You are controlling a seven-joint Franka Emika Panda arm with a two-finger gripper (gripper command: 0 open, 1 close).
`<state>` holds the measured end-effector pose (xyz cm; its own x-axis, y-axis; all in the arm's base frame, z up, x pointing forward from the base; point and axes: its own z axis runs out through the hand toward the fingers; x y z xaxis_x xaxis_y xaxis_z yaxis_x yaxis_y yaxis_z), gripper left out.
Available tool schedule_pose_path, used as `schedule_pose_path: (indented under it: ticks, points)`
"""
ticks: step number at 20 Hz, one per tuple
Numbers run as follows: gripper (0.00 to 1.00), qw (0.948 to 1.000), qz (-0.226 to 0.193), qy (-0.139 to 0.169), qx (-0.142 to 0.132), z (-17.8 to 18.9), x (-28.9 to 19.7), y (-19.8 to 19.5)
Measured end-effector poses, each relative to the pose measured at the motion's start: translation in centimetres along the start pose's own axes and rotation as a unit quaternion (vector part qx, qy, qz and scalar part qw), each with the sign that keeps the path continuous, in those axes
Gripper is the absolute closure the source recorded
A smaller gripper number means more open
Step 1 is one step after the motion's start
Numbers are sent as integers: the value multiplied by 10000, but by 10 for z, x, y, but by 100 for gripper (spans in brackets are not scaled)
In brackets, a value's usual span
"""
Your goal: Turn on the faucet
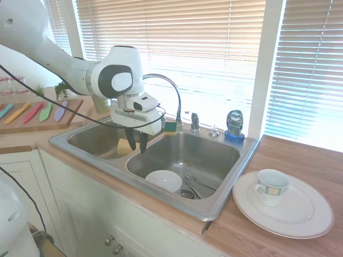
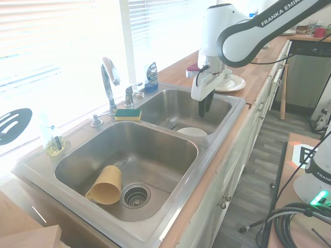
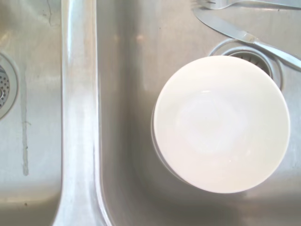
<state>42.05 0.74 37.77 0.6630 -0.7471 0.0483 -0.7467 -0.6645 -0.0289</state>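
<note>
Sink (image 1: 214, 206) below hand (image 1: 137, 143), faucet (image 1: 172, 92) untouched

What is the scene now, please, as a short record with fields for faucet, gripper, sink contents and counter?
faucet: arched chrome spout, lever handle behind the basins, no water seen
gripper: above the basin with the white bowl, apart from the faucet, holds nothing; fingers fairly wide apart
sink contents: white bowl, knife; yellow cup in the other basin
counter: mug on white plate

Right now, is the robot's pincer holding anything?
No. The pincer holds nothing; it hangs over the sink, apart from the faucet.
</note>
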Motion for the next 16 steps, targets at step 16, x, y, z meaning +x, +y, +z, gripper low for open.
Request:
schedule_pose_path:
  ticks: [16]
  points:
    - [100,9988,69,475,82,0,62,-71]
